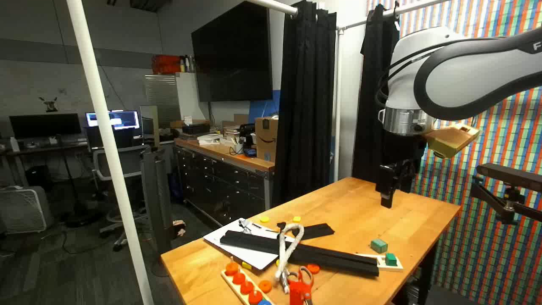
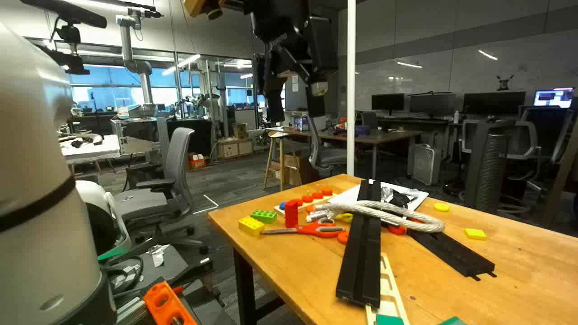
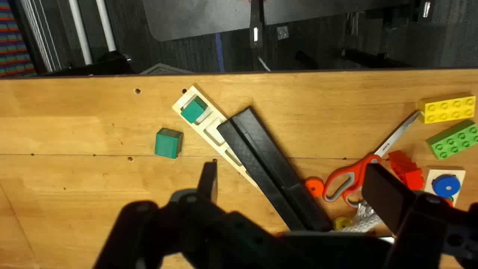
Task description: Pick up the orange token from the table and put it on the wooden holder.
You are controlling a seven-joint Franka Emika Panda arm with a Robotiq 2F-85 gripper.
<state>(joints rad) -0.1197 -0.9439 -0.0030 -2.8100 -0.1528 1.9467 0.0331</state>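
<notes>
A Franka Panda arm (image 1: 470, 76), pale grey with black trim, extends in from the side in an exterior view, bending downward at its wrist (image 1: 404, 91) to a shiny metal collar (image 1: 406, 121). Beneath it, the black gripper (image 2: 295, 109) hangs with its jaws pointing down and standing well apart, a gap the wrist view also shows. In an exterior view, a thick, rounded section of the robot's body (image 2: 40, 144) rises close to the camera, crossed by a dark seam (image 2: 37, 205).
</notes>
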